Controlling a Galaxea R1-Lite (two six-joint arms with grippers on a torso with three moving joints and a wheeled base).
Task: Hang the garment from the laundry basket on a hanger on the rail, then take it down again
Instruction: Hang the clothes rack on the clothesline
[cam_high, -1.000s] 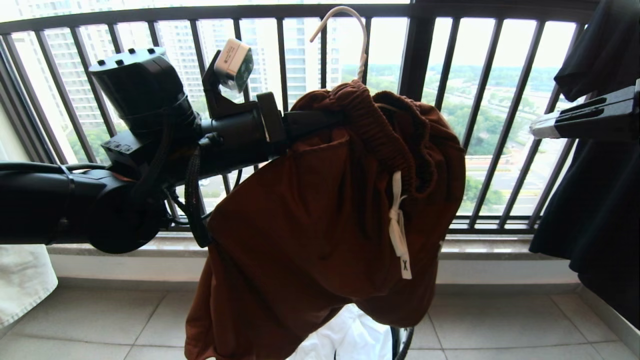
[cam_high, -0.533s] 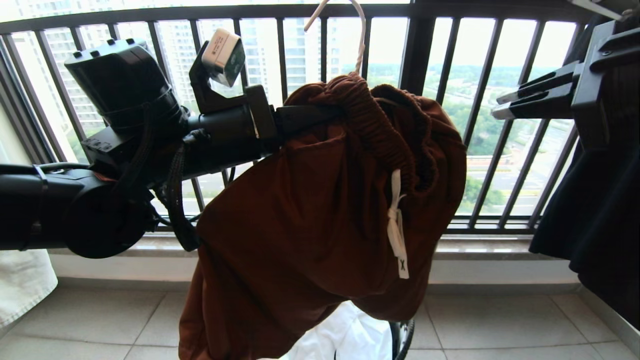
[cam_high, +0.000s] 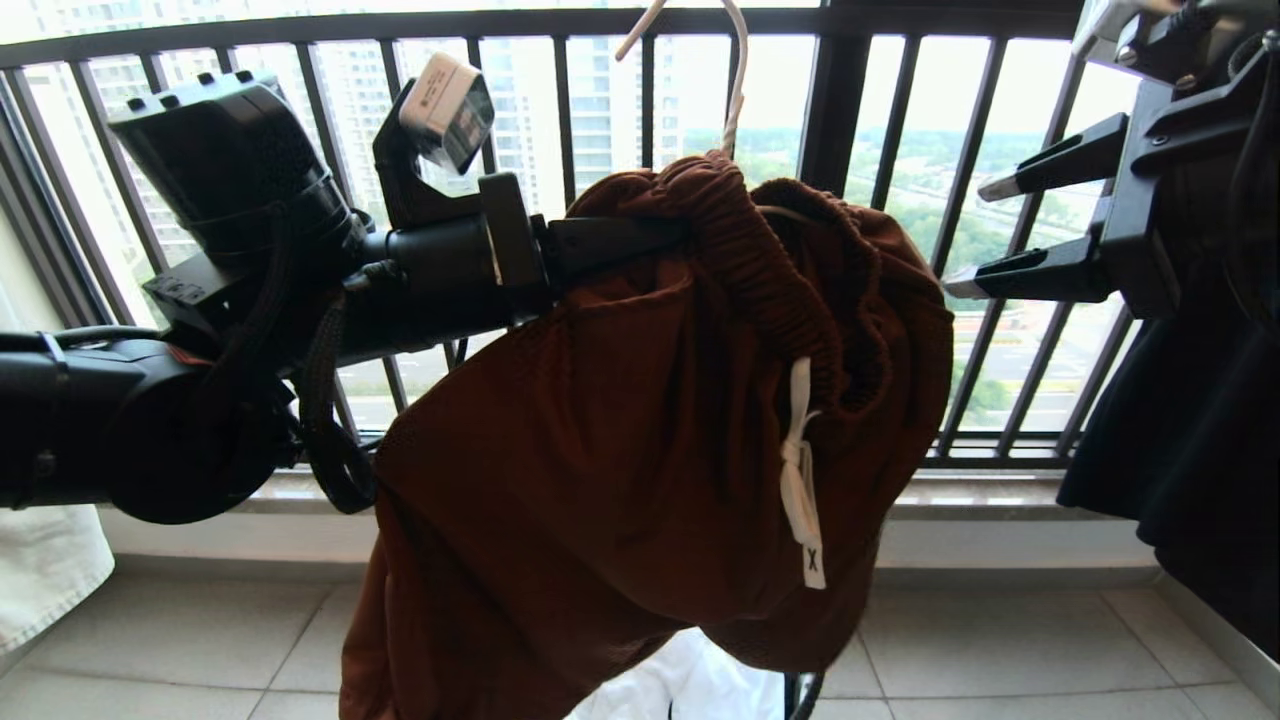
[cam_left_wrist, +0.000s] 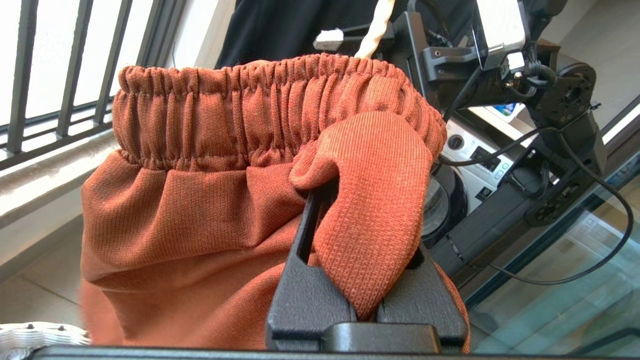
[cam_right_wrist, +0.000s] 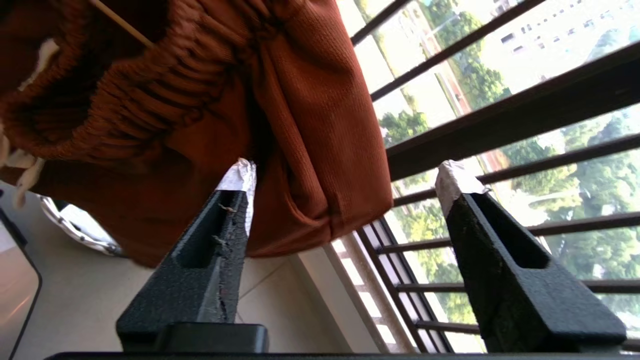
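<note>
**Shorts held up on the hanger, right end effector spread beside them**

Lowest in the head view, the small round laundry basket with dark wire rim shows only an arc of rim and a patch of its white liner under the hanging cloth; what lies inside cannot be told.

Above it hang the rust-brown soft-fabric shorts with gathered elastic waistband, their white drawstring dangling in front. The left end effector is clenched on a fold of the shorts just below the waistband, reaching in from the left.

The thin cream-white wire hanger rises out of the bunched waistband, its hook cut off at the top of the picture.

The right end effector stands released, fingers wide apart, close to the right of the shorts without touching them.

Behind runs the black balcony railing.
</note>
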